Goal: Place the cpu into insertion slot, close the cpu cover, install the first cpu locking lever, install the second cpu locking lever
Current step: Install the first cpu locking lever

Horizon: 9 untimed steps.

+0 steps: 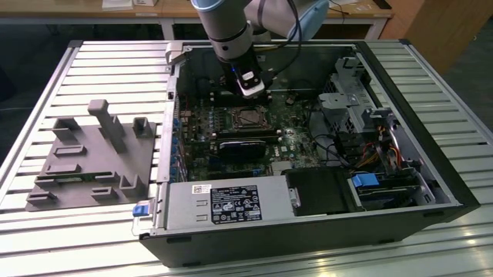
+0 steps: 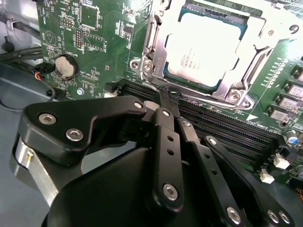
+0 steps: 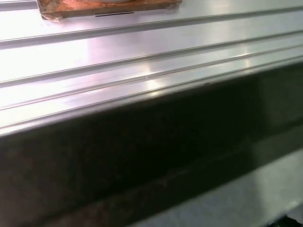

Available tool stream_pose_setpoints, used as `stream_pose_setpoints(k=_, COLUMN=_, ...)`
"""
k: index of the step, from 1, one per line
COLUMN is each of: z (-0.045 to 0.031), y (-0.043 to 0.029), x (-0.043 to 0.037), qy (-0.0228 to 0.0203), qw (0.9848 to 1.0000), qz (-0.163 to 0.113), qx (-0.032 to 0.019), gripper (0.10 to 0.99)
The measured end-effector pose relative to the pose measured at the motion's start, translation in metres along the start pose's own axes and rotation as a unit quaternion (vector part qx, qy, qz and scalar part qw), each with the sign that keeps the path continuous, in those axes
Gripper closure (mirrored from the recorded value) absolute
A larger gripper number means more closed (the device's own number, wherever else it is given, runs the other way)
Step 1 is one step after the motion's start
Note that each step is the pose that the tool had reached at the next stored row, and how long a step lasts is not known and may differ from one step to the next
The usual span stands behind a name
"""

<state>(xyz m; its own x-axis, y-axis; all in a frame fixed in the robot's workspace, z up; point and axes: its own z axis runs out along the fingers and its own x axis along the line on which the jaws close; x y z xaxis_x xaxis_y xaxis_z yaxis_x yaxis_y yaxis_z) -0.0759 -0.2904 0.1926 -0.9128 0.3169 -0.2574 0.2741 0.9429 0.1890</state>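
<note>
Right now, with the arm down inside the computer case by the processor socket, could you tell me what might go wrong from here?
1. In the second wrist view the fingers meet at a thin metal lever beside the cpu cover; a slip could let it spring loose.
2. The memory slots lie directly under the fingertips, so pushing lower might scrape them.
3. The cpu sits exposed in the cover's window; a stray fingertip could press on it.

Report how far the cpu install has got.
The cpu sits in the insertion slot and the cpu cover lies closed over it. The hand is at a wire locking lever beside the socket. Whether either lever is latched is unclear.
</note>
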Motion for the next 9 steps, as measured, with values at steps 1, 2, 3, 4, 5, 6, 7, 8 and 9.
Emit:
stream_pose_setpoints(k=1, z=0.0000, y=-0.0003, x=-0.0001, qy=0.0000, qw=1.0000, qz=0.000, qx=0.0000, gripper=0.984)
stream_pose_setpoints(k=2, z=-0.0001, y=-0.0006, x=-0.0002, qy=0.0000, qw=1.0000, qz=0.000, qx=0.0000, gripper=0.984)
stream_pose_setpoints(k=3, z=-0.0001, y=-0.0012, x=-0.0004, qy=0.0000, qw=1.0000, qz=0.000, qx=0.0000, gripper=0.984)
stream_pose_setpoints(k=4, z=-0.0002, y=-0.0018, x=-0.0006, qy=0.0000, qw=1.0000, qz=0.000, qx=0.0000, gripper=0.984)
stream_pose_setpoints(k=5, z=-0.0002, y=-0.0023, x=-0.0008, qy=0.0000, qw=1.0000, qz=0.000, qx=0.0000, gripper=0.984)
stream_pose_setpoints(k=6, z=-0.0002, y=-0.0027, x=-0.0009, qy=0.0000, qw=1.0000, qz=0.000, qx=0.0000, gripper=0.984)
stream_pose_setpoints(k=7, z=-0.0001, y=-0.0031, x=-0.0010, qy=0.0000, qw=1.0000, qz=0.000, qx=-0.0001, gripper=0.984)
stream_pose_setpoints(k=8, z=-0.0001, y=-0.0035, x=-0.0011, qy=0.0001, qw=1.0000, qz=0.000, qx=-0.0001, gripper=0.984)
stream_pose_setpoints(k=9, z=0.0000, y=-0.0040, x=-0.0012, qy=0.0001, qw=1.0000, qz=0.000, qx=-0.0002, gripper=0.984)
